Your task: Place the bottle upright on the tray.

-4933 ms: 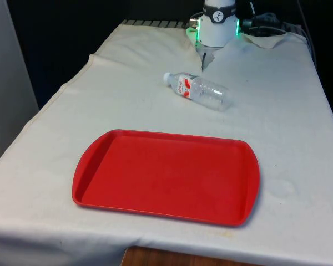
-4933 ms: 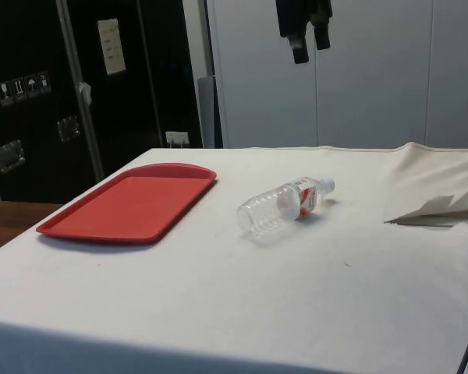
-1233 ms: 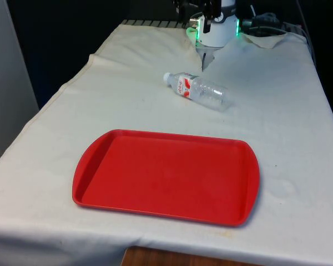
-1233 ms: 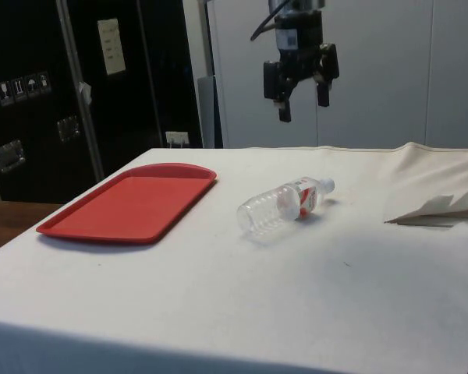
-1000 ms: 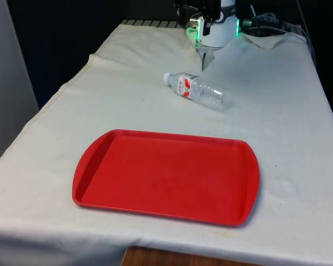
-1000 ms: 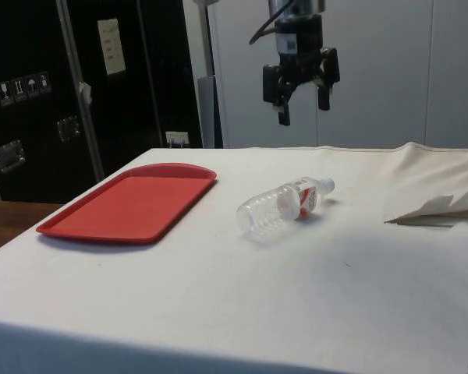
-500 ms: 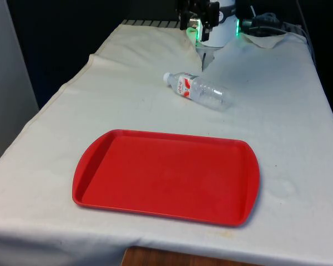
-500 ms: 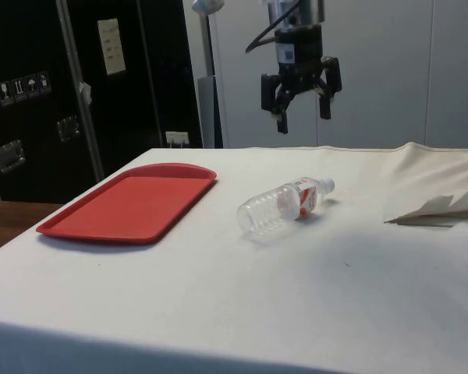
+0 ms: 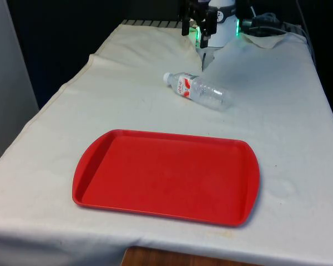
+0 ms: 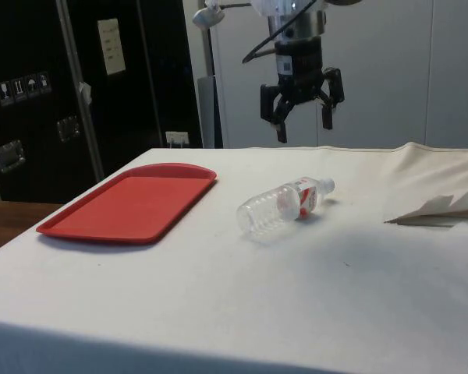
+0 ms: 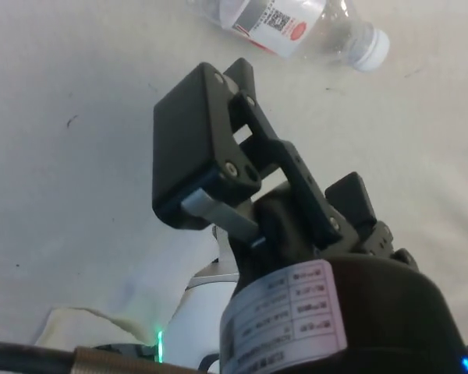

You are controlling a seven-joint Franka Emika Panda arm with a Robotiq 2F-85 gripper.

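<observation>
White cloth covers the counter (image 10: 218, 312), with dark cabinets to one side and a pale wall behind. High above it hang the jaws (image 10: 302, 117), spread apart and holding nothing, fingers pointing down.

Below them and a little toward the side camera lies the bottle (image 10: 285, 206), on its side on the cloth, apart from everything. Its white cap (image 11: 370, 48) lies nearest the spot under the jaws, and the clear body runs away from them toward the red tray (image 9: 166, 176). That tray sits flat, well apart from the bottle on the side away from the jaws.

The bottle looks like thin clear plastic, with no liquid that I can make out, so it is probably light, smooth and free to roll, and its wall may dent under a hard squeeze. A hold across the body near the red-and-white label (image 9: 183, 86) seems soundest, since the ribbed lower half looks softer; standing it up will call for a turn after the lift.

Whether any water is inside is hard to tell. In the wrist view the bottle's lower half is cut off.
</observation>
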